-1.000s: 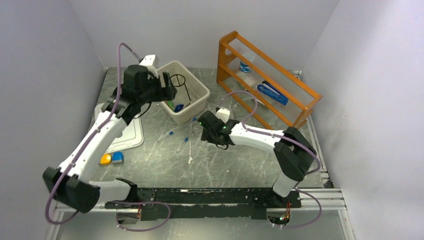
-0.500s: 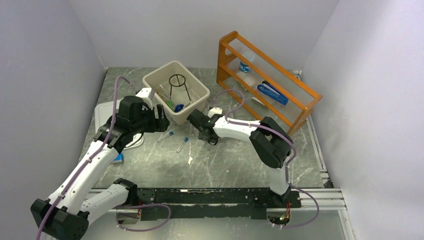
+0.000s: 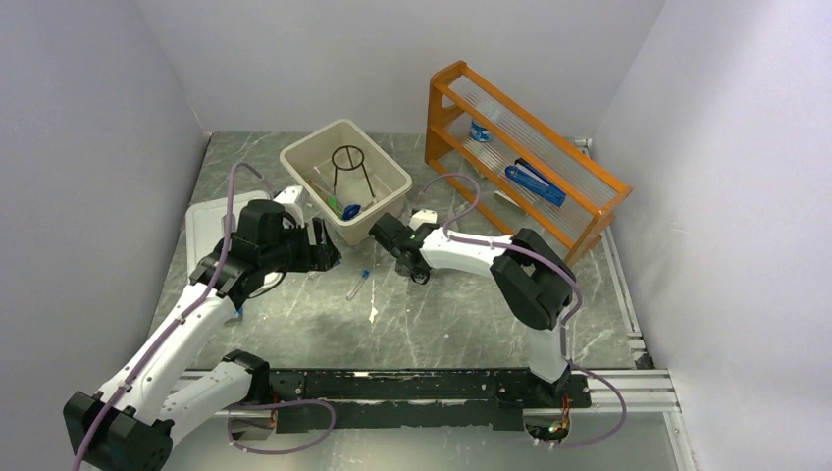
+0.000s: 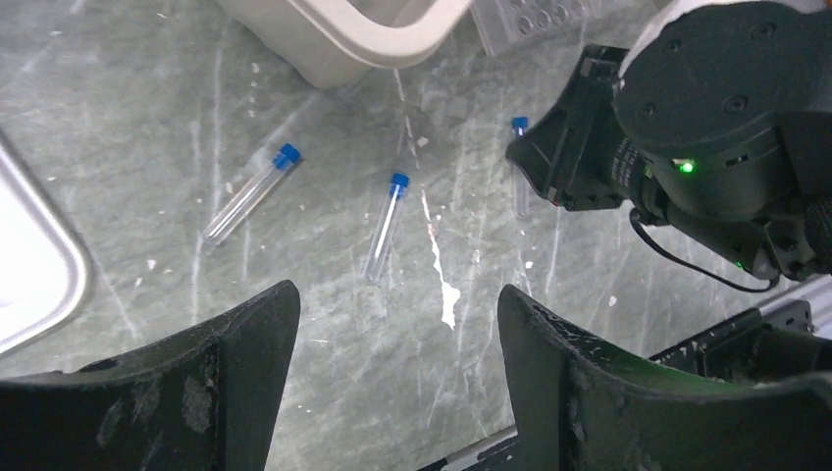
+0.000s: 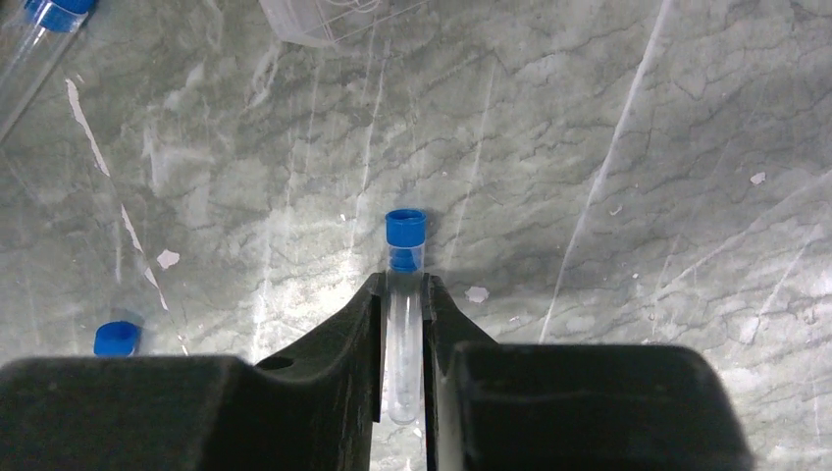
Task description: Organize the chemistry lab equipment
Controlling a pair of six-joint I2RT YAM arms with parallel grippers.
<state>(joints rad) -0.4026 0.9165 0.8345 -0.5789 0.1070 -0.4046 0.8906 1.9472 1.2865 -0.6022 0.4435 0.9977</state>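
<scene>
Clear blue-capped test tube (image 5: pixel 405 250): pinched between the fingers of the right gripper (image 5: pixel 404 287), which are closed tight on its body. The cap end sticks out past the tips. It sits on the near side of the beige plastic bin (image 3: pixel 294 160); lifted or resting on the table, cannot tell.

A second capped tube (image 4: pixel 247 196) and a third capped tube (image 4: pixel 383 228) lie flat on the grey marbled table (image 4: pixel 589 324), near that same side of the bin and apart from each other.

Left gripper (image 4: pixel 395 299): jaws spread wide, holding nothing, by the bin's near-left corner.

In the bin: black wire ring stand (image 3: pixel 350 167), upright, and a green dropper (image 3: pixel 335 206).

Clear plastic tube rack (image 5: pixel 314 22): only partly seen, close by the bin.

White tray (image 4: pixel 39 275): left of the bin.

Orange wooden shelf rack (image 3: pixel 433 123): right of the bin.
</scene>
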